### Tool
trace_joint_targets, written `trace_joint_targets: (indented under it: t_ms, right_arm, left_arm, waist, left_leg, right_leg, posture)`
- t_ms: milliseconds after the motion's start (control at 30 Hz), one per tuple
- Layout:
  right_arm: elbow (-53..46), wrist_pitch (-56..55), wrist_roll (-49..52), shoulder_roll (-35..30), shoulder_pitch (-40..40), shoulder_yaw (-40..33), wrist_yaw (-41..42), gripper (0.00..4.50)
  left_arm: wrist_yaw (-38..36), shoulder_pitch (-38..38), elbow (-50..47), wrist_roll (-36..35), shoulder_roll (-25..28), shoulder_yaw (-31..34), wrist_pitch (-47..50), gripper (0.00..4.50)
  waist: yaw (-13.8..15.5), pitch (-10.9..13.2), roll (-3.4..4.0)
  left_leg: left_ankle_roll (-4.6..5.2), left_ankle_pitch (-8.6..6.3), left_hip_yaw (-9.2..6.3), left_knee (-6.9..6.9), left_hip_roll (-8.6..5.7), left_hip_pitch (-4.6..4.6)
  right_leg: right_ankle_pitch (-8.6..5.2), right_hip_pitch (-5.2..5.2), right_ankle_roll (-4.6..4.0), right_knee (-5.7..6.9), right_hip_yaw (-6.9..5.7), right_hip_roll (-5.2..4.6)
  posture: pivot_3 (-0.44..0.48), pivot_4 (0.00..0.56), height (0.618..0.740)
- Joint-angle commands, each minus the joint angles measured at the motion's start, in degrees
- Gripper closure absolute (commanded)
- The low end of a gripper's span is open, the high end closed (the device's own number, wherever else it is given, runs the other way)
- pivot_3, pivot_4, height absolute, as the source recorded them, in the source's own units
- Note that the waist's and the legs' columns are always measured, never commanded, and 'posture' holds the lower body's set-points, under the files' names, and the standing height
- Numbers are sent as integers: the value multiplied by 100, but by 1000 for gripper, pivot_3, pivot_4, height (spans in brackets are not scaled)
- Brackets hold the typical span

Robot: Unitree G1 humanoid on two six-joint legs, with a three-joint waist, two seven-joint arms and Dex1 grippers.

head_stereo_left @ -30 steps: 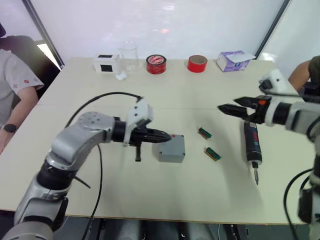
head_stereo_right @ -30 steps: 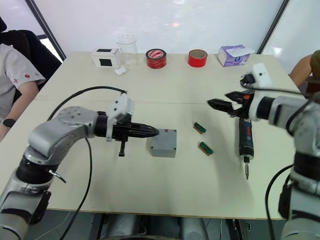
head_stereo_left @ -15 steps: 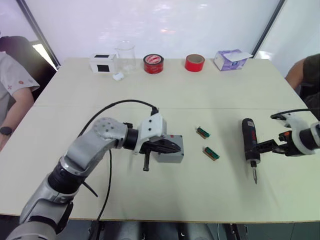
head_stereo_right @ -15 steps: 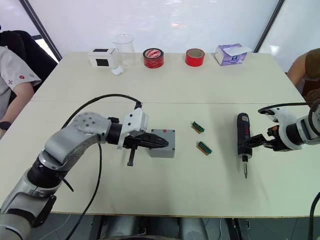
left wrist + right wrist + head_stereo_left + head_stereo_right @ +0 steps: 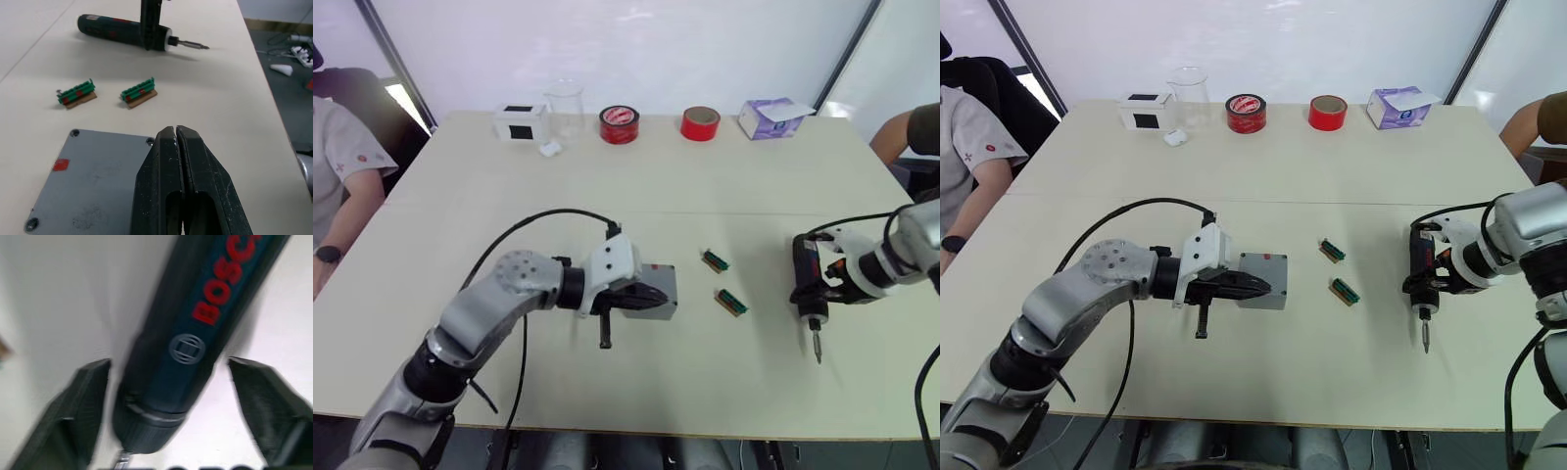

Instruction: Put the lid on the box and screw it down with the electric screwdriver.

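The lid (image 5: 95, 181), a flat grey plate with a small red mark and corner screw holes, sits on top of the box (image 5: 1264, 284) near the middle of the pale counter (image 5: 1263, 176). The left end effector (image 5: 176, 139) hovers over the lid's near edge with its two black fingers (image 5: 161, 181) pressed together and nothing between them; in the head views it reaches the box from the robot's left. To the robot's right of the box lie two small green circuit boards (image 5: 1333, 250) (image 5: 1345, 291), apart from each other and from the box. Farther right, the electric screwdriver (image 5: 1422, 277) lies flat on the counter, its thin metal bit (image 5: 1425, 338) pointing toward the robot. The right end effector (image 5: 168, 416) is lowered over the tool's front end with its fingers (image 5: 83, 401) spread wide, one on each side of the barrel; whether they touch it cannot be told. Along the counter's far edge stand a white box with a black square (image 5: 1146, 112), a clear beaker (image 5: 1189, 97), two red tape rolls (image 5: 1247, 114) (image 5: 1328, 112) and a tissue box (image 5: 1402, 106). A person's arm (image 5: 969, 166) shows at the counter's left side.
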Motion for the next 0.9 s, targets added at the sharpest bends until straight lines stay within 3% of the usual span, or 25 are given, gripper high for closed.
trace_joint_targets:
  t_ms: [33, 100, 267, 467, 600, 700, 800, 900]
  right_arm:
    - [-6, -78, -303, -4, -46, 334, 429, 2192]
    - [29, -116, -439, 40, -35, 371, 540, 2751]
    - [805, -485, -896, 376, -392, -125, 481, 2750]
    - [2047, -1810, -1010, 871, -1527, -1943, -235, 2750]
    - [790, -3514, -134, 1419, -1081, -4292, -849, 2750]
    - [-1547, -3735, 958, 2797, 37, -5705, -1659, 2750]
    - [-3284, -3326, 2451, 3945, 850, -6019, -1910, 2750]
    - [-4129, -3351, 2615, 4395, 1438, -5600, -2046, 2750]
  left_arm:
    - [119, -31, -230, -122, -18, 205, 45, 4500]
    - [141, -51, -183, -120, -15, 213, 33, 4500]
    - [154, -88, 74, -103, 19, 301, -51, 4500]
    - [96, -174, 713, -164, 135, 814, -143, 4500]
    - [-154, -339, 1190, -228, 254, 996, -156, 4500]
    - [-445, -538, 1517, -92, 350, 812, -241, 4500]
    - [-638, -774, 1868, 35, 336, 713, -389, 4500]
    - [-794, -1023, 2146, 240, 286, 509, -551, 4500]
  waist:
    - [0, 0, -1]
    - [-3, -1, -2]
    - [-29, -4, -15]
    - [-49, 22, 22]
    - [-24, 29, 25]
    - [3, 24, 17]
    - [21, 25, 16]
    - [40, 29, 24]
  left_leg:
    - [0, 0, -1, 1, 0, 0]
    - [0, 0, -3, 1, 0, 4]
    - [-1, 0, -3, 3, 0, 6]
    - [-3, 2, 26, 15, 0, 3]
    - [-7, 4, 23, -3, 3, -2]
    - [-15, 9, 18, -38, 8, -2]
    - [-70, 41, 4, -62, 16, -4]
    - [-79, 46, 4, -60, 6, -8]
  right_leg:
    - [0, 1, 0, 1, -2, 0]
    - [0, 7, 0, 1, -4, 1]
    - [0, 9, -1, 1, -5, 1]
    - [22, -3, 3, 0, 12, 3]
    - [25, -18, 11, 13, 11, 12]
    - [23, -19, 13, -2, -3, 17]
    - [22, -13, 12, -5, -26, 17]
    - [22, -13, 12, -3, -27, 0]
  posture:
    - [0, 150, 740]
    - [0, 150, 740]
    - [0, 150, 740]
    - [0, 150, 740]
    - [0, 150, 740]
    - [0, 150, 740]
    - [0, 150, 740]
    - [0, 150, 740]
